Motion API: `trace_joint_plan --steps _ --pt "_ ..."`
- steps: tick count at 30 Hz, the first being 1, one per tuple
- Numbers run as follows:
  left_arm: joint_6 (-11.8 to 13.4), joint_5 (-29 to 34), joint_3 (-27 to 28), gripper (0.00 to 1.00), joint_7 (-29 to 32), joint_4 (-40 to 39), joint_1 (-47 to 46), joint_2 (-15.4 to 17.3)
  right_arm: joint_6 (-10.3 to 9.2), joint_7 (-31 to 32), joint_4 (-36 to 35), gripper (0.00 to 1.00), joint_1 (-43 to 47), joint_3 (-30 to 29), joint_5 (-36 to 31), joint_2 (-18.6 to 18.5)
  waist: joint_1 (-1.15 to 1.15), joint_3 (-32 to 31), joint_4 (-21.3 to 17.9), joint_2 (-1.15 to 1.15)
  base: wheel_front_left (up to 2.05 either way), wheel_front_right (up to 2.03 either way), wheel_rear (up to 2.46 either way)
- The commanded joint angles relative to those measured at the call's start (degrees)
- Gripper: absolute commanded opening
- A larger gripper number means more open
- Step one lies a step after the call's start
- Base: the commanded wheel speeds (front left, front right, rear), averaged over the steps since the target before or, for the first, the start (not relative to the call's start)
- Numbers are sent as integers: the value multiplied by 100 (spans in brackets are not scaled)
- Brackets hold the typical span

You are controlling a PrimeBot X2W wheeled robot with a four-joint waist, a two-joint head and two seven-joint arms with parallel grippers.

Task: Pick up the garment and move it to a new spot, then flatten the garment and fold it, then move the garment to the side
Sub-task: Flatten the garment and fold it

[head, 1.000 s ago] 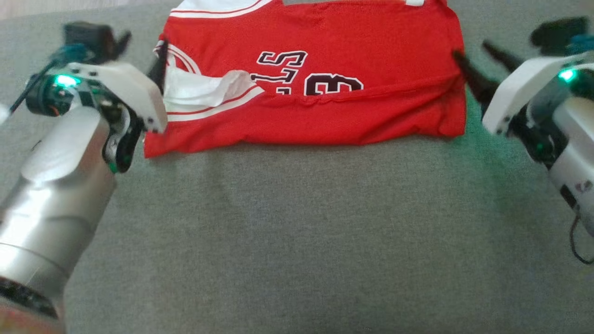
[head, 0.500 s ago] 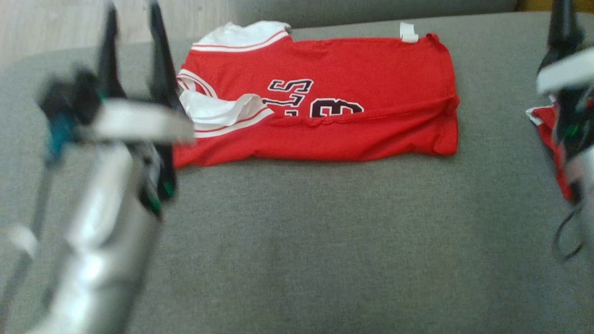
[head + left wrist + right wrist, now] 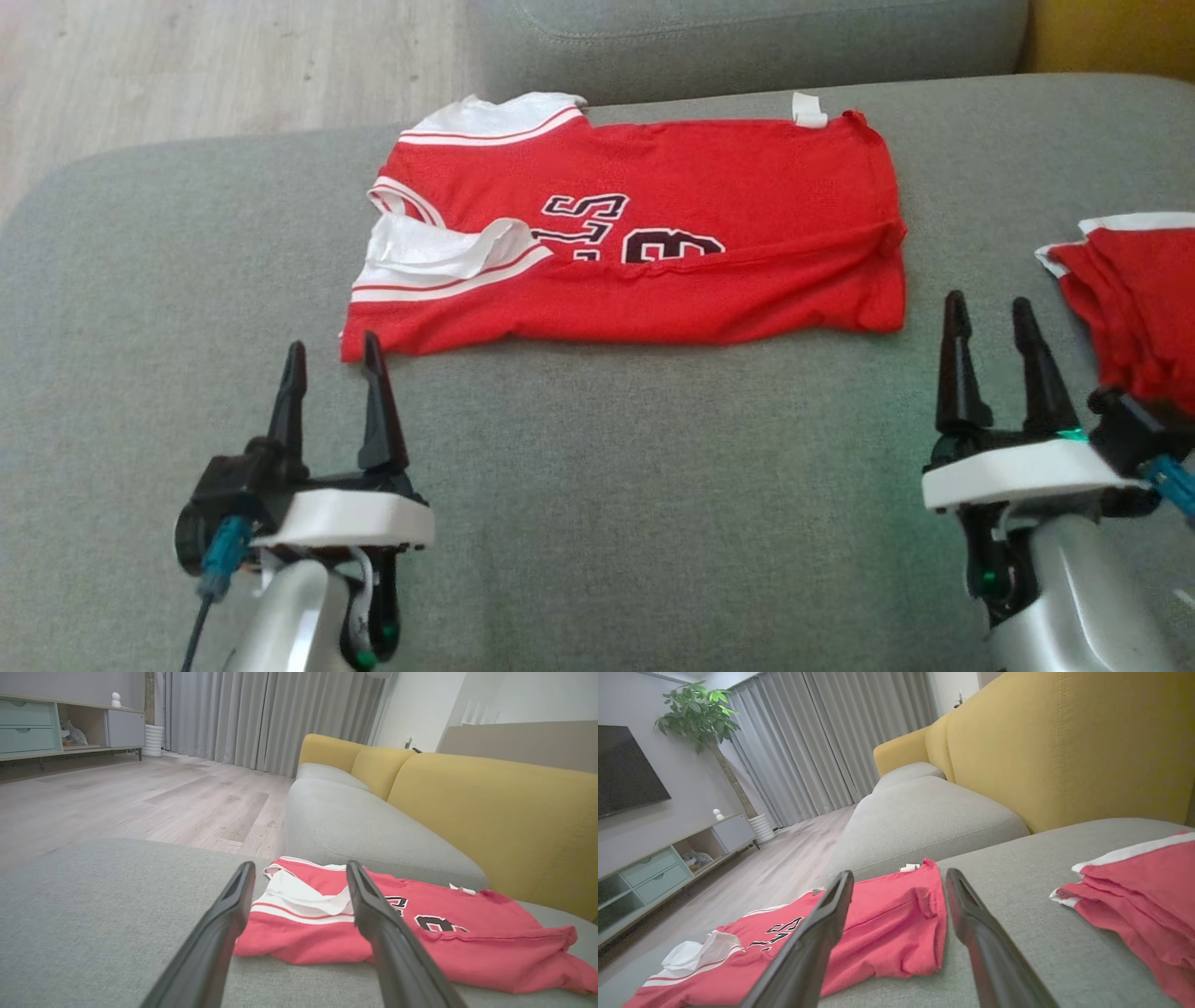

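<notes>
Left claw [image 3: 333, 343], parted, points at folded red jersey [image 3: 653, 233] showing a 3.

Home living room. Grey sofa [image 3: 364, 826] with yellow back cushions [image 3: 1064, 751], wood-plank floor [image 3: 140, 798], and full-length grey curtains [image 3: 261, 718] at 12 o'clock in the left wrist view. Right wrist view: wall TV [image 3: 626, 770] at 9 o'clock, potted plant [image 3: 698, 714] at 11, low cabinet [image 3: 654, 870] with drawers at 8.
</notes>
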Motion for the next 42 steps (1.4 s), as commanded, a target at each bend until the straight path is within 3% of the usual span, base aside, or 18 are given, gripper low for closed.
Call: trace_joint_plan --steps 1,8,19,30,31,32,33,38,42 --pt "-21 65 253 100 -29 -145 -267 20 -4 -35 -237 100 -136 188 24 19 0 39 -35 0 0 0 0" --pt "-49 252 363 100 -29 763 -749 -5 -4 -35 -471 100 -222 457 71 21 0 321 -222 0 0 0 0" --pt "352 192 716 100 281 2656 -1838 400 -4 -36 -541 100 -350 863 323 22 0 838 -623 0 0 0 0" --pt "257 47 691 100 701 3766 -2283 465 -4 -36 -605 100 -370 879 646 22 0 929 -766 0 0 0 0" --pt "233 31 687 90 708 3822 -2303 464 -4 -36 -606 100 -369 880 657 22 0 922 -764 0 0 0 0" --pt "196 16 682 31 699 3866 -2323 463 -4 -36 -605 100 -368 881 665 22 0 915 -762 0 0 0 0" --pt "144 6 675 0 661 3893 -2345 475 -4 -36 -602 100 -366 884 671 22 0 907 -761 0 0 0 0" --pt "-59 -24 666 0 214 3776 -2469 467 -4 -36 -550 100 -348 826 663 22 0 812 -699 0 0 0 0" --pt "-259 42 614 0 -2 3226 -2481 350 -4 -36 -210 100 -345 722 443 22 0 706 -584 0 0 0 0"
